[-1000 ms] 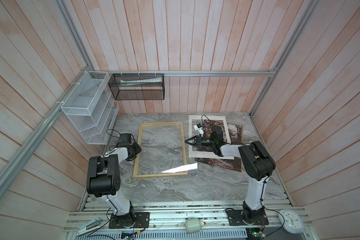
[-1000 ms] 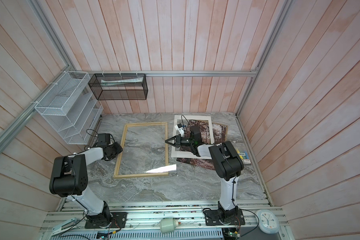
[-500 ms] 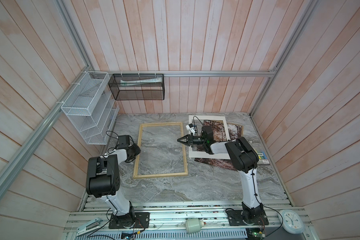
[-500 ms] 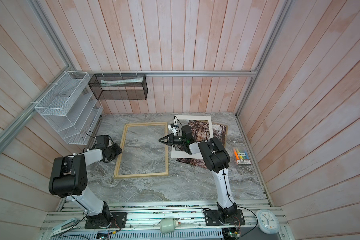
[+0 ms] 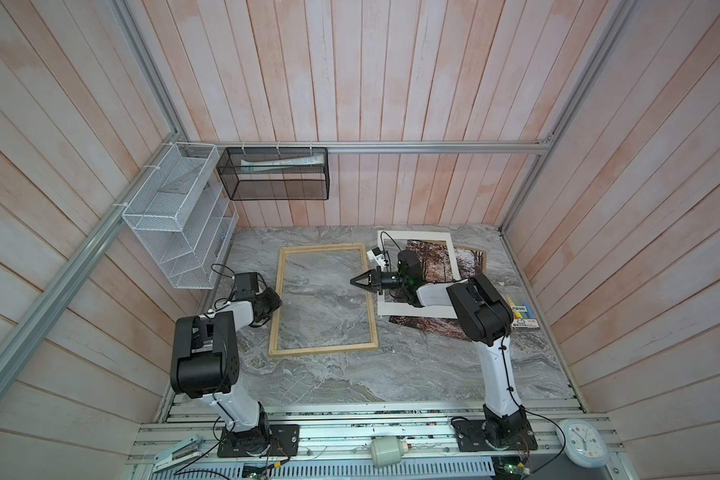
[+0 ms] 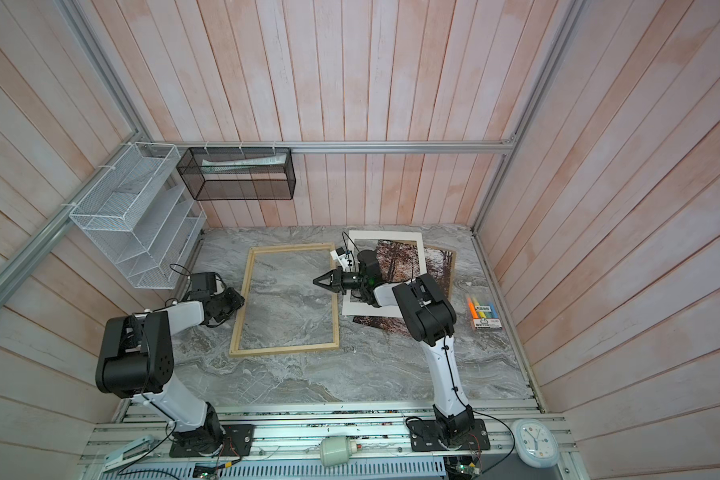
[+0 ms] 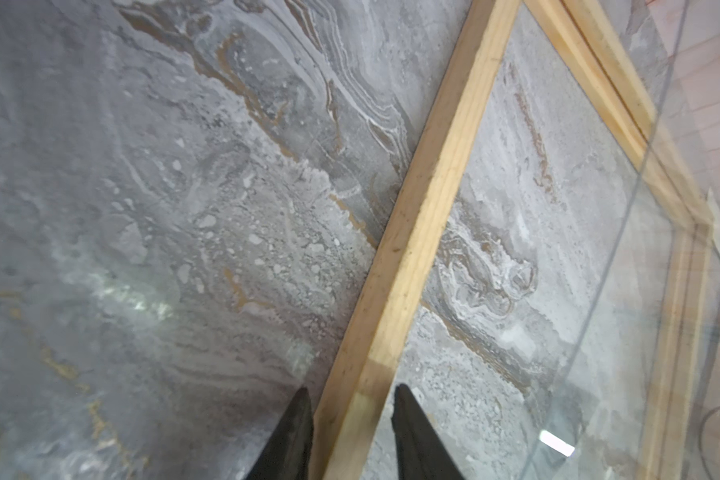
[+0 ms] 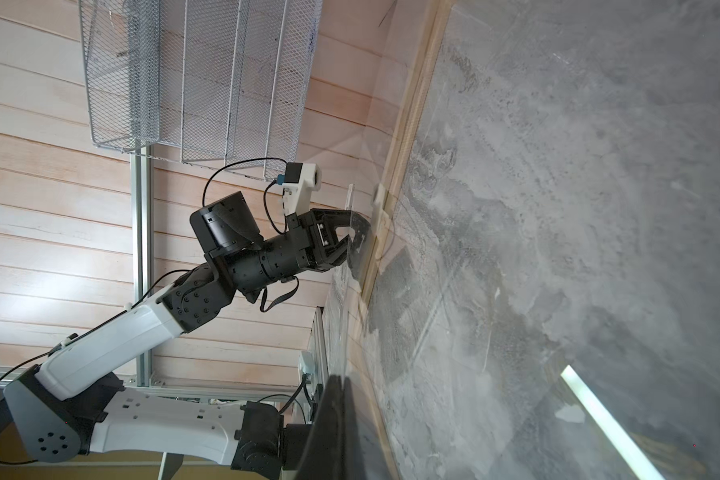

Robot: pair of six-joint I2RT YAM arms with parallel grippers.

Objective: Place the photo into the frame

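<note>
In both top views the large rectangular frame of thin pale-wood rails [image 5: 323, 350] [image 6: 282, 350] lay flat on the grey marble-patterned tabletop [image 5: 333, 382], with marble showing through its opening. The photo [image 5: 433, 264] [image 6: 395, 266], a thin print of brown-orange autumn trees, lay to the frame's right, apart from it and mostly under a white cardboard mat [image 5: 391, 239] with a rectangular opening. The right gripper [image 5: 355, 281] [image 6: 317, 281] was closed to a point just inside the frame's right rail. The left gripper [image 5: 274, 306] [image 6: 238, 305] sat at the left rail.

In the left wrist view, the left gripper [image 7: 352, 399] stood narrowly parted astride that rail, with a sliver of gap on the inner side, so it did not look clamped. A clear curved sheet [image 7: 649, 257] rose over the opening.

In the right wrist view, the right gripper's closed black fingers [image 8: 337, 415] met that sheet's edge, but whether they pinched it could not be told.

The step in hand looked like readying the frame, and the photo was not yet loaded. The next move would call for getting the print out from under the mat by an exposed edge. It would then have to be carried over without creasing and laid square between the rails.
</note>
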